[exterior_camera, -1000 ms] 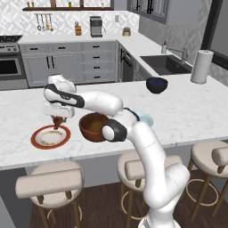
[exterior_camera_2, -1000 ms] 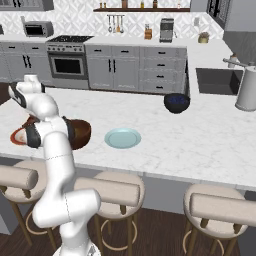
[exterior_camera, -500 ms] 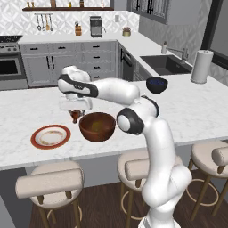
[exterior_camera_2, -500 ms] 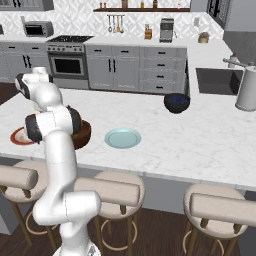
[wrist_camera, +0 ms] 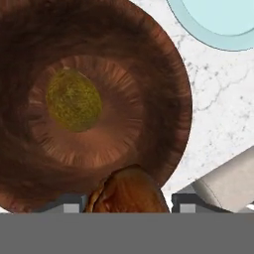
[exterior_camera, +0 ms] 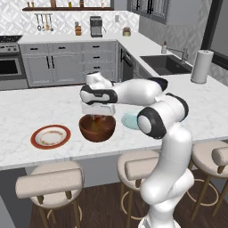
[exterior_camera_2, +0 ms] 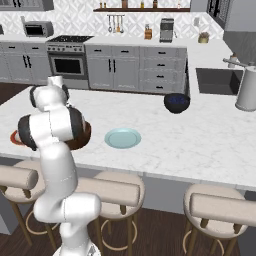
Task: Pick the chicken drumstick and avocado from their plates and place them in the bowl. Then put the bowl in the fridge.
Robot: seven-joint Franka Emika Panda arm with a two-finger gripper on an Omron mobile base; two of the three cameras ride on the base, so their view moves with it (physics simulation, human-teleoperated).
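Observation:
My gripper hangs just above the dark wooden bowl, shut on the golden-brown chicken drumstick, which sits between the fingertips over the bowl's near rim. The olive-green avocado lies in the bottom of the bowl. Left of the bowl, the white plate with a red-brown rim is bare. The pale blue-green plate to the bowl's right is bare too, and its edge shows in the hand view. The fridge is out of view.
A small dark bowl stands further back on the marble island. A paper towel roll and a sink lie at the far right. Padded stools line the island's near edge.
The arm has swung right from over the red-rimmed plate to above the wooden bowl, carrying the drumstick with it. The jaws have kept the same width.

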